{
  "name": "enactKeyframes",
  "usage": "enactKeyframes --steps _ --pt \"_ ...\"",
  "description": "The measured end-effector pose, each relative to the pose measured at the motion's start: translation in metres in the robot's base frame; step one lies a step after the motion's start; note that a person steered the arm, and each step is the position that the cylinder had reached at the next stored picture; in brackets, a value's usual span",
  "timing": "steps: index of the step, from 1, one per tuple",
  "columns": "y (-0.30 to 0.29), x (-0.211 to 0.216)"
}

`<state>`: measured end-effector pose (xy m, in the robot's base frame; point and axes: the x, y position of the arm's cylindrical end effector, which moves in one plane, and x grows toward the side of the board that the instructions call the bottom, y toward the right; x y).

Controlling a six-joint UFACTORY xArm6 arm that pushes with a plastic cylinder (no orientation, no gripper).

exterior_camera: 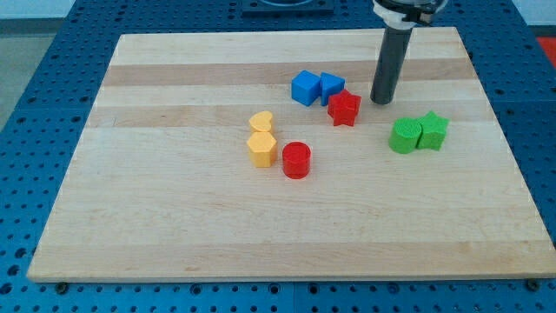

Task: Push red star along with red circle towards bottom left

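No fingers; my tip (381, 100) right of red star (344, 108). Light, rigid, slides easily; push upper-right face toward red circle (296, 160).

The pale striped wooden bench (174, 217) carries a red plastic star (344, 108), red cylinder (296, 160), blue cube (305, 88), blue triangular block (331, 85), yellow heart (261, 121), yellow hexagon (261, 148), and two green blocks (418, 132); the rod is dark grey.

My tip (381, 100) just right of red star (344, 108), red circle (296, 160) lower left, apart
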<state>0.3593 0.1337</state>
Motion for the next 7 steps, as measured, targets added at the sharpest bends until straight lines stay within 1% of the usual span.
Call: enactKeyframes --steps 1,3,5,6,7 --pt "-0.012 0.001" --pt "-0.046 0.022" --pt "-0.076 0.025" --pt "-0.079 0.032" --pt "-0.081 0.051"
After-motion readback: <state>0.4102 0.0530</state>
